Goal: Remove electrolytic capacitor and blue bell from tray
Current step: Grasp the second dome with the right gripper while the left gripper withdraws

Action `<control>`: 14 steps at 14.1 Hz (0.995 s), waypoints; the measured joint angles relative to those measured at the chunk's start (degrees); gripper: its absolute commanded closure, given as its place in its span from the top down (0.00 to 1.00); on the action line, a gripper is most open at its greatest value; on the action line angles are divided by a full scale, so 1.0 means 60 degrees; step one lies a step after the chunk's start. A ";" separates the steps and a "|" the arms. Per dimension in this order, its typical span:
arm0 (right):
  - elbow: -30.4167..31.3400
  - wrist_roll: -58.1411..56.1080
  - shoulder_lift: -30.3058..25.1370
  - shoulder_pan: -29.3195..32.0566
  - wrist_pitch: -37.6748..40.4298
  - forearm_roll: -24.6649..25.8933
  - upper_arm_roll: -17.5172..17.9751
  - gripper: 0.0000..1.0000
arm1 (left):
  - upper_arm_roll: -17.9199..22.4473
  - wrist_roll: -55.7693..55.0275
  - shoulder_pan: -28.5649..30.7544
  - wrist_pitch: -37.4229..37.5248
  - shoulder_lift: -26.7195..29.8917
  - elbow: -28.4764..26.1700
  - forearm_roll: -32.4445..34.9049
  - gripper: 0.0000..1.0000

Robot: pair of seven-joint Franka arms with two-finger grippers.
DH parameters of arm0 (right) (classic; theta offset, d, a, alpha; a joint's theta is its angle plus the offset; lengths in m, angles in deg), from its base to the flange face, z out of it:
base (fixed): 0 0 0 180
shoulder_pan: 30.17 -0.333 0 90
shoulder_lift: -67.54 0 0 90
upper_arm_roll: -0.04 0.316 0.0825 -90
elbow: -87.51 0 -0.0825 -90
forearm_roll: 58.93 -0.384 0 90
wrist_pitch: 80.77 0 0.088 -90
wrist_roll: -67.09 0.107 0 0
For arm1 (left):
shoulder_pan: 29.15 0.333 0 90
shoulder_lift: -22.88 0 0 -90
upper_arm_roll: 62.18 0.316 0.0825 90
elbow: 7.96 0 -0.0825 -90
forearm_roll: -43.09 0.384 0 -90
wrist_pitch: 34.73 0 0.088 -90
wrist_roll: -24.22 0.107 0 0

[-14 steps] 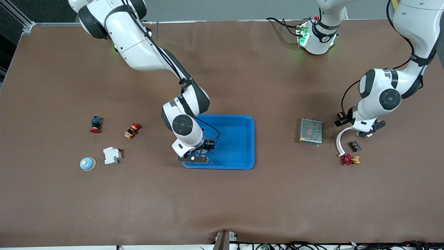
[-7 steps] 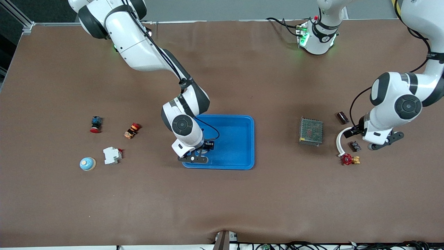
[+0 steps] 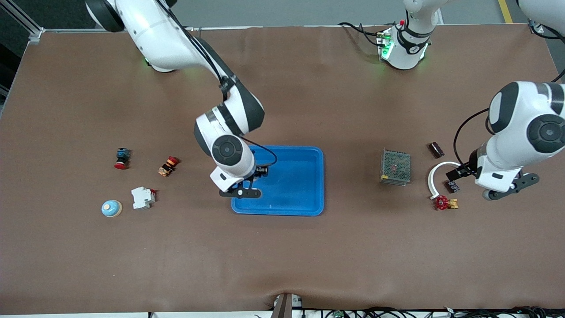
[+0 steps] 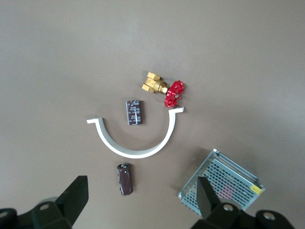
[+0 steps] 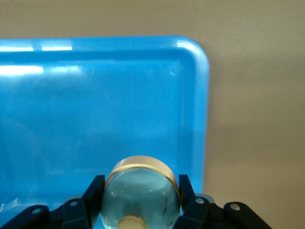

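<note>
- Brown counter [image 3: 282, 265] is carrying everything here, and nearest the front camera, toward the right arm's end, a spare blue bell [image 3: 111, 208] is sitting beside a white breaker [image 3: 142, 197].
- Right gripper [image 3: 242, 189] is hanging over the tray [image 3: 304, 208] at its rim toward the right arm's end. Its fingers [image 5: 95, 191] are clamping the blue bell [image 5: 140, 183] across the dome, just under the brass-coloured band.
- Judging from this, the bell is being lifted out. The dome is looking smooth and rounded, so the grip should be staying firm. The lift should be clearing the raised rim before any sideways travel, ending on bare counter near the other parts.
- Left gripper [image 4: 143, 180] is rising and drawing back over the counter with its fingers spread wide and holding nothing.
- Farther back, the electrolytic capacitor [image 3: 436, 149] is already lying outside the tray, near a grey mesh box [image 3: 396, 167] and a white arc [image 3: 435, 179].
- Pale print is showing on a second capacitor [image 4: 135, 112] inside the arc, and a yellow label on the box; neither is coming through legibly.
</note>
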 measured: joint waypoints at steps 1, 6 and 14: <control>-0.0002 -0.0315 -0.0398 0.0076 0.0574 0.0000 -0.0018 0.39 | -0.0127 0.0000 0.0000 0.0404 0.0009 0.0392 0.0000 1.00; 0.0591 -0.3833 -0.2283 0.1444 0.2361 0.0016 -0.0123 0.39 | -0.0768 0.0000 0.0005 0.1418 0.0091 0.1611 -0.0178 1.00; 0.4251 -0.8582 -0.5199 0.3781 0.1514 0.0969 -0.0168 0.39 | -0.1218 0.0000 0.0005 0.1752 0.1083 0.2230 -0.0945 1.00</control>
